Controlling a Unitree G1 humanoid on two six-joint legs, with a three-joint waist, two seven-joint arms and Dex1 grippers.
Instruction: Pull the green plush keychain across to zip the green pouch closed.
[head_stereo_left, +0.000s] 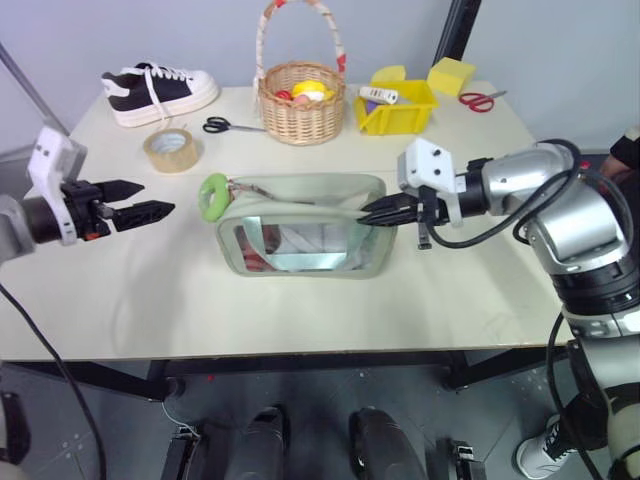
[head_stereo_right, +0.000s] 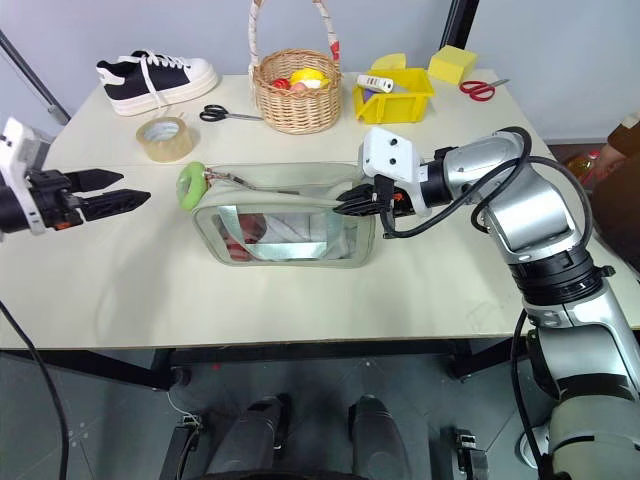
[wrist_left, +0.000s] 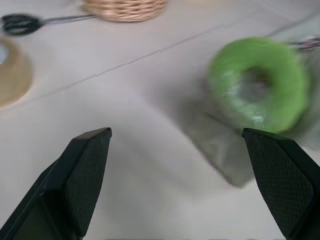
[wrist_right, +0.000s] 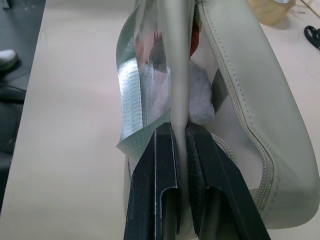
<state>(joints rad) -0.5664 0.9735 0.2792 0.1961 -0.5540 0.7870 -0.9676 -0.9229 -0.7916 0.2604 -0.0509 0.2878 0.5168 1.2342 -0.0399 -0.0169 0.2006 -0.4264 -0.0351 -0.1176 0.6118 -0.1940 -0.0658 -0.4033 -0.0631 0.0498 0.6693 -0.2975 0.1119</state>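
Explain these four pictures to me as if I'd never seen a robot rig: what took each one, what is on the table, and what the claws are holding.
This is a two-armed humanoid robot standing at a table. The two wide pictures come from cameras in its head, looking down over its arms. The two close-ups come from cameras on its wrists, looking along each claw.

The right claw is shut on the near top edge of the green pouch, pinching it at the pouch's right end. The left claw is open and holds nothing; it points at the green plush keychain at the pouch's left end.

Farther back lie a tape roll, a sneaker, black scissors, a wicker basket, a yellow bin and red scissors.
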